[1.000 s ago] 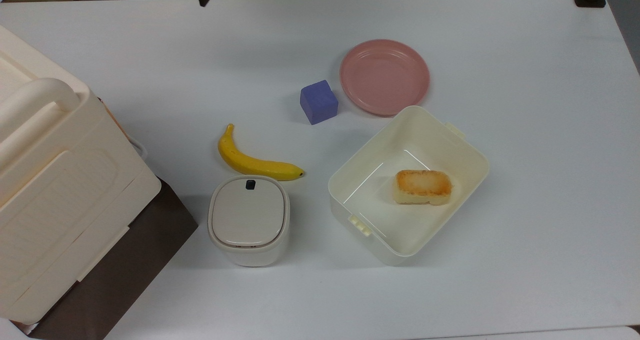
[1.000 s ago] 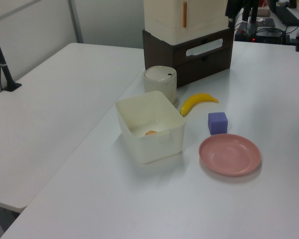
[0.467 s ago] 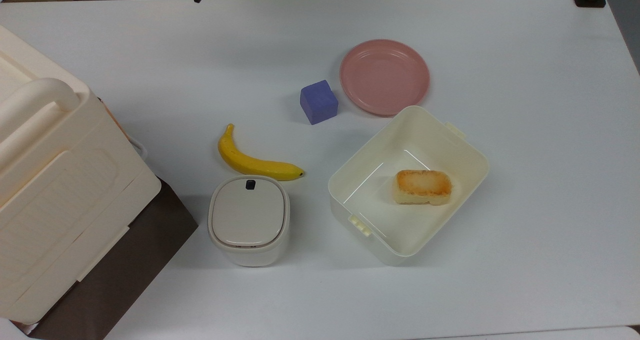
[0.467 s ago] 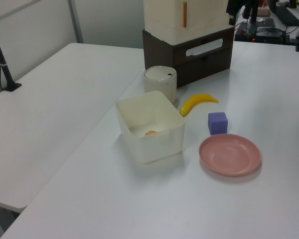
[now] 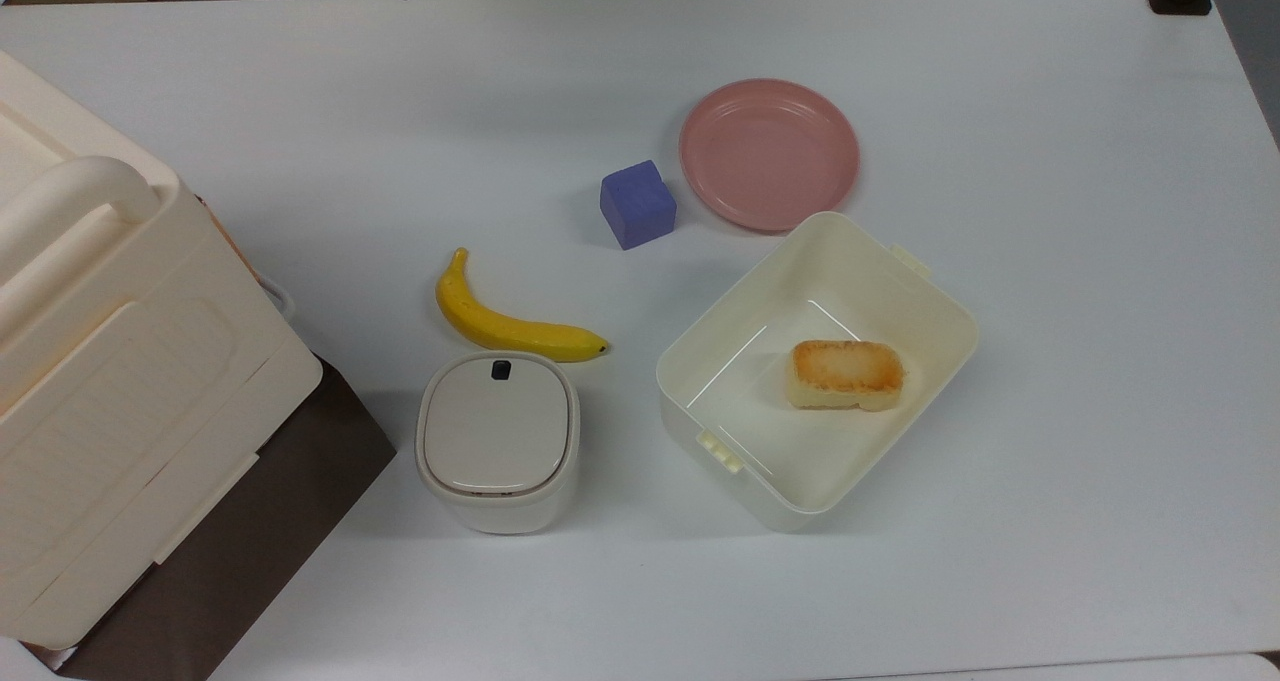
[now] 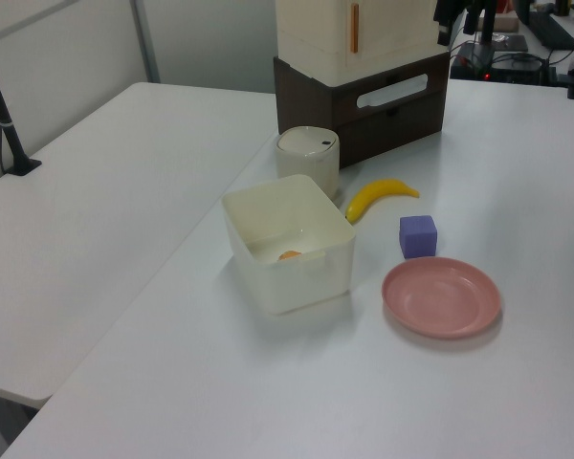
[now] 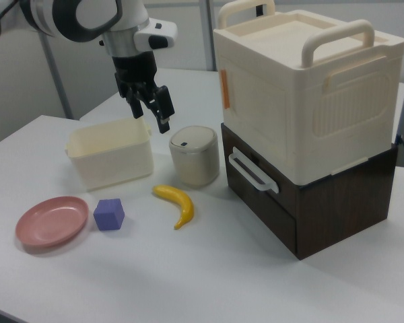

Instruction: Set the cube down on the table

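While claw [image 7: 156,104] hangs released, 1 cube [image 5: 637,204] sits on table [image 5: 1050,261] w/ 1 plate [image 5: 769,153].

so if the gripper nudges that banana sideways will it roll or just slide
Probably it would slide or pivot: the banana lies curved and flat on the table. Its curve should stop a true roll. Its skin looks smooth, so it may swing toward the lidded canister close beside it.

Overhead plus two opposite oblique table [image 5: 1050,211] views
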### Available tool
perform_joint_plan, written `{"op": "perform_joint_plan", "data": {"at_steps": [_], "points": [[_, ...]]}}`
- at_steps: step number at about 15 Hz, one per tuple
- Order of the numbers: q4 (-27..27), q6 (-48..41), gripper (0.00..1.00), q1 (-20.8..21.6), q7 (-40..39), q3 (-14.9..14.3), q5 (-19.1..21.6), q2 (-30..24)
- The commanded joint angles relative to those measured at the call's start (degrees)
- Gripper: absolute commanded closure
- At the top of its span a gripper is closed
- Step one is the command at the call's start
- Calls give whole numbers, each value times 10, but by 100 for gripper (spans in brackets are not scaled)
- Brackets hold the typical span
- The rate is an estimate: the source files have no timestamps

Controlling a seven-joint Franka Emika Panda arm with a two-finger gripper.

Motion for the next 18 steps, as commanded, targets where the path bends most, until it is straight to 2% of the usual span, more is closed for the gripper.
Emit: {"op": "perform_joint_plan", "data": {"at_steps": [1, 5, 7, 11, 18], "points": [[14, -34, 0, 11, -59, -10, 15, -3], [14, -37, 0, 12, -64, -3, 15, -1], [14, -42, 0, 12, -105, 5, 15, 1], [14, -40, 0, 12, -83, 18, 15, 5], [14, -36, 0, 8, -78, 17, 15, 5]]}}
